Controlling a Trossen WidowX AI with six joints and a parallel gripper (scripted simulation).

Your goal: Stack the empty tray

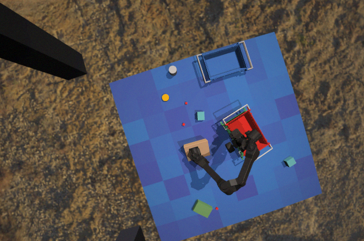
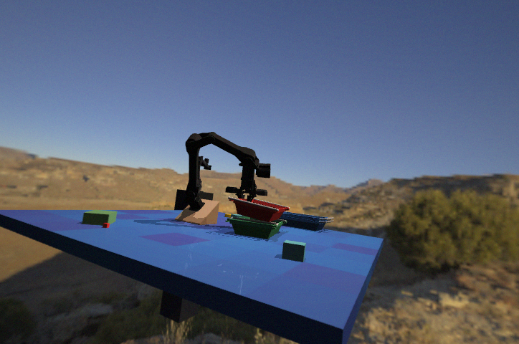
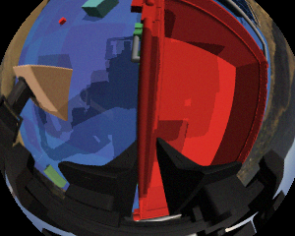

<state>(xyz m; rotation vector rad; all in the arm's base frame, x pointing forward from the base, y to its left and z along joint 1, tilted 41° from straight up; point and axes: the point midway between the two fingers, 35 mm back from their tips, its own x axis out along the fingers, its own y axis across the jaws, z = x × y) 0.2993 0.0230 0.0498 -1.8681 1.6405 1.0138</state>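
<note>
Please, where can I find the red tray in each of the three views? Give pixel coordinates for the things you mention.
Top: right of centre, partly under the gripper (image 1: 239, 142) (image 2: 249, 198) (image 3: 147, 140).
Exterior: just right of centre, tilted, above the green tray (image 1: 242, 155) (image 2: 251, 228).
Wrist: the red tray (image 1: 241, 125) (image 2: 260, 209) (image 3: 202, 98) fills much of the right half.
Shared landmark: the tan wedge-shaped block (image 1: 202, 145) (image 2: 209, 213) (image 3: 54, 88) at the arm's foot.
</note>
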